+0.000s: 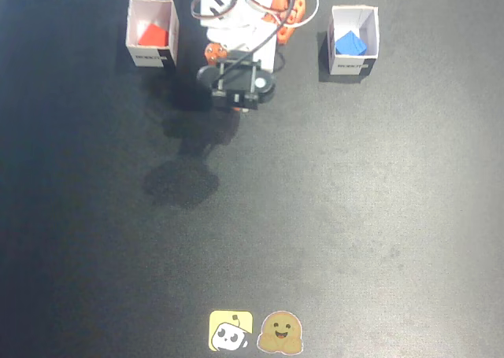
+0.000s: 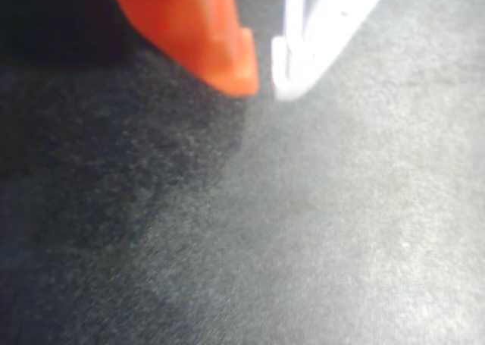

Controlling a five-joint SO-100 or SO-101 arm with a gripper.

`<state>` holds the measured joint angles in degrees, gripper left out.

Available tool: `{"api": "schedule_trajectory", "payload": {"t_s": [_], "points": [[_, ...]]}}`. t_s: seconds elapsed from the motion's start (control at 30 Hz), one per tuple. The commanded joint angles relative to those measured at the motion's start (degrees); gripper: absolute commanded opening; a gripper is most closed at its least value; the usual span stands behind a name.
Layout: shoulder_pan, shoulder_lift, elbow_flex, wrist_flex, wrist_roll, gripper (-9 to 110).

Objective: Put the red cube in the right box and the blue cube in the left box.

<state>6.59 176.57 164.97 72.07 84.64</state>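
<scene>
In the fixed view the red cube (image 1: 152, 35) lies inside the right box (image 1: 153, 56), the white one with pinkish inner walls at that view's upper left. The blue cube (image 1: 350, 43) lies inside the left box (image 1: 352, 65), at that view's upper right. The arm (image 1: 236, 79) is folded up between the two boxes, near its base. In the wrist view my gripper (image 2: 264, 87) hangs just above the dark mat. Its orange finger (image 2: 204, 34) and white finger (image 2: 318, 34) are nearly touching at the tips, with nothing between them.
A dark mat (image 1: 331, 216) covers the whole table. Two small stickers, a yellow one (image 1: 231, 331) and a brown smiling one (image 1: 281, 333), lie at the front edge. The arm's white and orange base (image 1: 248, 12) stands at the back centre.
</scene>
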Motion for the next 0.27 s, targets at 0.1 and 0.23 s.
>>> {"api": "schedule_trajectory", "payload": {"t_s": [0.1, 0.23], "points": [[-1.1, 0.5, -0.4, 0.4, 1.2, 0], [-1.3, 0.5, -0.4, 0.4, 1.2, 0]]}}
